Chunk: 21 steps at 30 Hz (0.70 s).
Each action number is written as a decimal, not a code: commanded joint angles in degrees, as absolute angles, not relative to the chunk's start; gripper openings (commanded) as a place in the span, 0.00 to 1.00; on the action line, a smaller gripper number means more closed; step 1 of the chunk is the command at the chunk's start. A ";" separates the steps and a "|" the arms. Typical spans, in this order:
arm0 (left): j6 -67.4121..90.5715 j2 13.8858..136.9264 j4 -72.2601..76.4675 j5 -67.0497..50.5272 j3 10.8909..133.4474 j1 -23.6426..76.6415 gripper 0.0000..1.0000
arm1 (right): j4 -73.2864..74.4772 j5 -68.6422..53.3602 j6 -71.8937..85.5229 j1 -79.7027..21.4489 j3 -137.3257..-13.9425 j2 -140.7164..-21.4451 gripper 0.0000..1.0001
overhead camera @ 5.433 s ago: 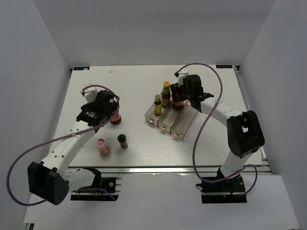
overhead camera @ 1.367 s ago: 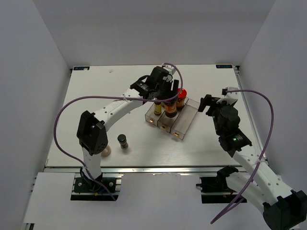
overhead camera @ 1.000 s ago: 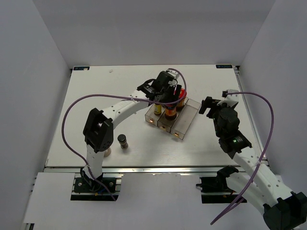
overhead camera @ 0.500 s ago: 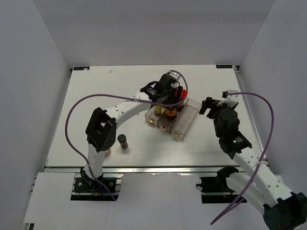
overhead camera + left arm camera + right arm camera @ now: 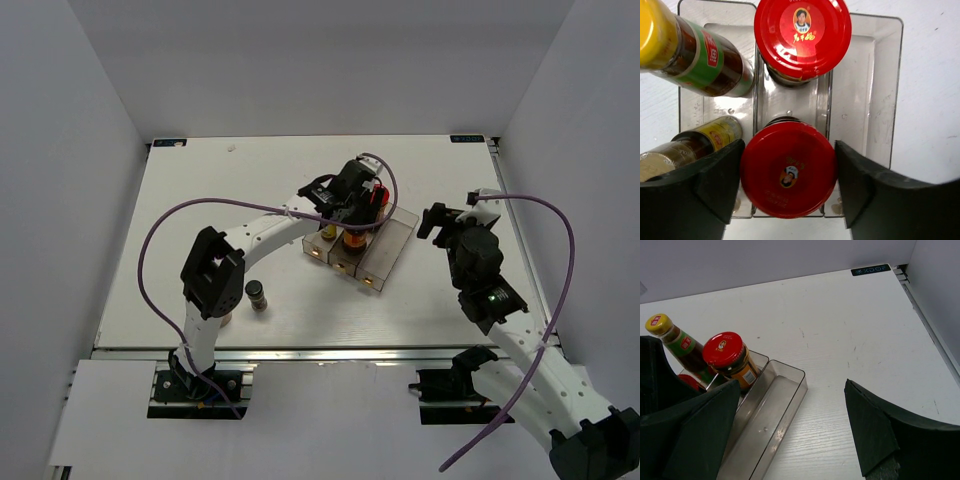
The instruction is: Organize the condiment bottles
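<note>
Jar (image 5: pixel 788 176) stands in the tray's (image 5: pixel 885 100) middle compartment, just beside the other jar (image 5: pixel 802 37). Your left gripper (image 5: pixel 789 145) opens around its lid; your right gripper (image 5: pixel 791 385) hangs spread wide beside the tray.

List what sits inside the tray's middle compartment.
Two red-lidded jars: the far jar, and the near jar between the left fingers. Their lids hide whatever lies under them.

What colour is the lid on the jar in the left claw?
Red. The jar shows best in the left wrist view.

Bright even overhead light, soft shadows, sharp focus, faint glare on lids
</note>
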State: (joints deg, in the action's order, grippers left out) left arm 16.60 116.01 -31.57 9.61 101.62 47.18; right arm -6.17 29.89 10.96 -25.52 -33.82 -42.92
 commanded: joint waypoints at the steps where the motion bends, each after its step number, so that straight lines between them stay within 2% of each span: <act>1: 15.91 113.73 -29.35 11.51 104.68 47.64 0.84 | -8.00 31.38 11.25 -25.31 -33.14 -41.22 0.89; 2: 15.91 113.64 -29.62 11.60 104.68 47.64 0.88 | -8.00 31.29 11.34 -25.31 -33.13 -41.05 0.89; 3: 15.82 113.56 -29.71 11.60 104.50 47.64 0.98 | -7.91 30.85 11.34 -25.31 -33.13 -40.70 0.89; 11: 15.21 112.06 -29.71 10.73 105.38 47.64 0.98 | -7.73 26.99 10.99 -25.31 -33.22 -39.29 0.89; 15: 15.12 106.46 -29.71 12.29 104.77 47.55 0.98 | -7.56 13.23 8.70 -25.31 -34.71 -40.86 0.89; 21: 21.16 90.90 -24.96 25.20 87.21 46.15 0.98 | -7.46 -3.84 8.53 -26.62 -37.97 -48.24 0.89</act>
State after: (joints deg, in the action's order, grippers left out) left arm 17.34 101.49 -27.94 16.86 92.68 47.24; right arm -5.89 8.36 9.76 -25.71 -35.44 -45.78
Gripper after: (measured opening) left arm 0.982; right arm 0.895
